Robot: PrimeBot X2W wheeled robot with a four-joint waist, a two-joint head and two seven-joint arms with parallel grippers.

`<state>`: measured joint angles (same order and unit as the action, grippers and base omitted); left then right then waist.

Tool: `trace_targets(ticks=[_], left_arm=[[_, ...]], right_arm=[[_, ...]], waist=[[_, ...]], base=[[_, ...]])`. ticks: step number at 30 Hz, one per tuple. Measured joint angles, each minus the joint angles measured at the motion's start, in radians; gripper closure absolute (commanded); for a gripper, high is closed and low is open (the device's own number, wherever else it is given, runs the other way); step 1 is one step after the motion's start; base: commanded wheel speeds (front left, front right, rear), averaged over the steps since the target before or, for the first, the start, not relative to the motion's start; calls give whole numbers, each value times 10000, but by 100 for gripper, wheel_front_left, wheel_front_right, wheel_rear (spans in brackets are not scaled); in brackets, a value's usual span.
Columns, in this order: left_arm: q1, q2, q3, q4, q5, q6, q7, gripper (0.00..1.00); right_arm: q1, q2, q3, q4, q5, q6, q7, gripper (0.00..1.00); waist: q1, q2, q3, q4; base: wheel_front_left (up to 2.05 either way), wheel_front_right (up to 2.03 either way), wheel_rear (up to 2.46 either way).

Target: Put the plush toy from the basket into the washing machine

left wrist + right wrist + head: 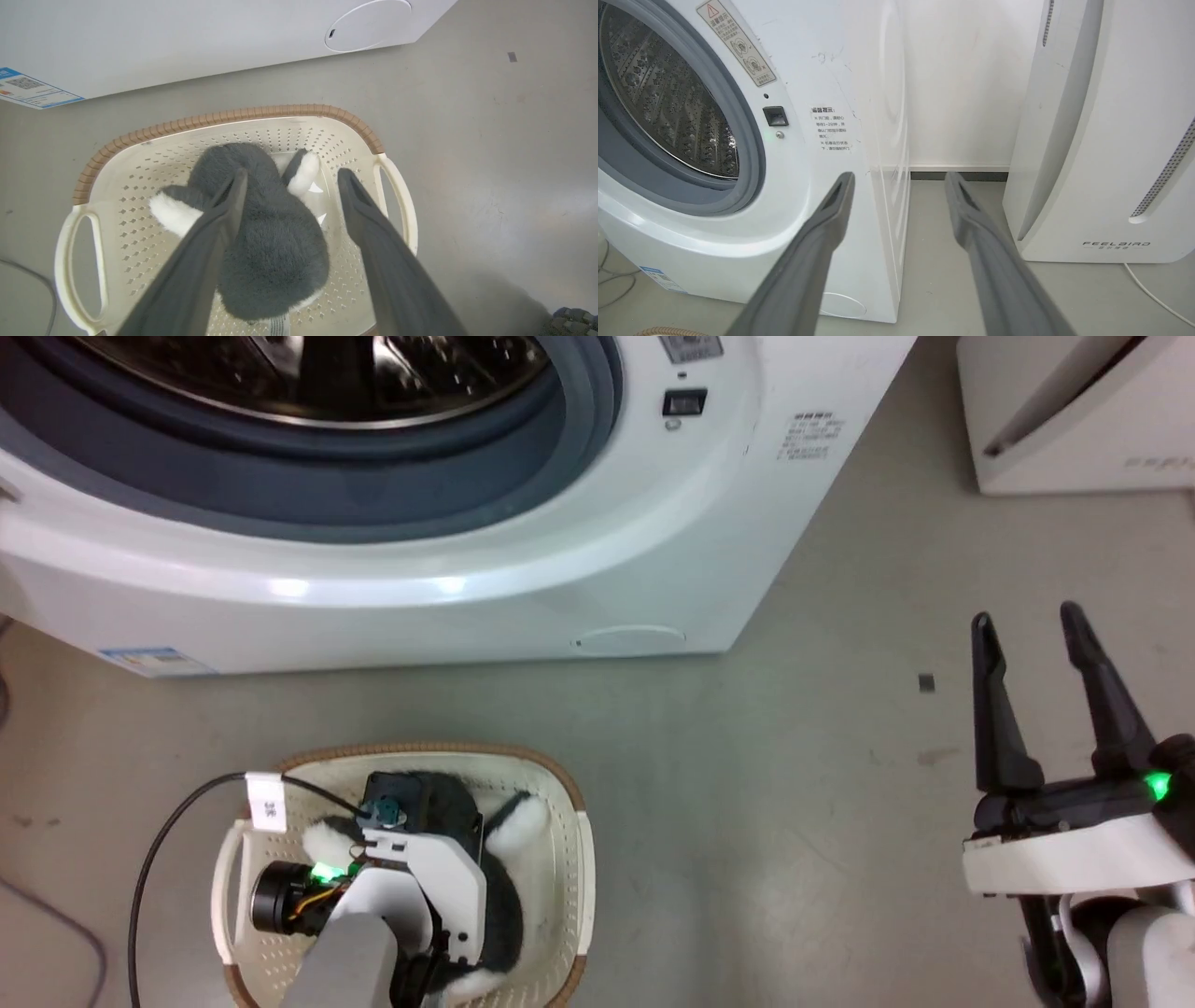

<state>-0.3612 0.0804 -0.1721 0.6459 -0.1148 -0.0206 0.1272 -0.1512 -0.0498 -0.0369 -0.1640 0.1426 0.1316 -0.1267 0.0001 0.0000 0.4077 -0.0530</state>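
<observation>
The plush toy (275, 252), dark grey fur with white paws, lies in the cream basket (224, 116), whose rim is brown. My left gripper (292, 175) hangs open just above it. One finger lies over the toy's back and the other stands over the basket floor to its right. In the head view my left wrist (420, 877) covers most of the toy (521, 823) inside the basket (439, 749). The washing machine (467, 551) stands behind the basket, its door opening showing the steel drum (668, 98). My right gripper (1025, 616) is open and empty over the floor at the right.
The white FEELBIRD appliance (1101, 140) stands right of the washer, with a floor gap between them. A black cable (149, 859) loops from my left wrist over the basket's left side. A small dark mark (926, 682) lies on the grey floor.
</observation>
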Motion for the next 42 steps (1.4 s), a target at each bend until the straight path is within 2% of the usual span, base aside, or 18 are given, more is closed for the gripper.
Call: trace_targets(ticks=[10,42], left_arm=[[-826,301,-196,1020,-303,13,236,0],[-3491,464,-1078,4184,-1455,0,836,0]], right_arm=[[-448,0,-79,-405,173,0,-211,0],[-1545,0,-407,-1505,324,0,-871,0]], waist=[[0,0,1201,-149],[0,0,4443,-229]], base=[[0,0,0],[0,0,0]])
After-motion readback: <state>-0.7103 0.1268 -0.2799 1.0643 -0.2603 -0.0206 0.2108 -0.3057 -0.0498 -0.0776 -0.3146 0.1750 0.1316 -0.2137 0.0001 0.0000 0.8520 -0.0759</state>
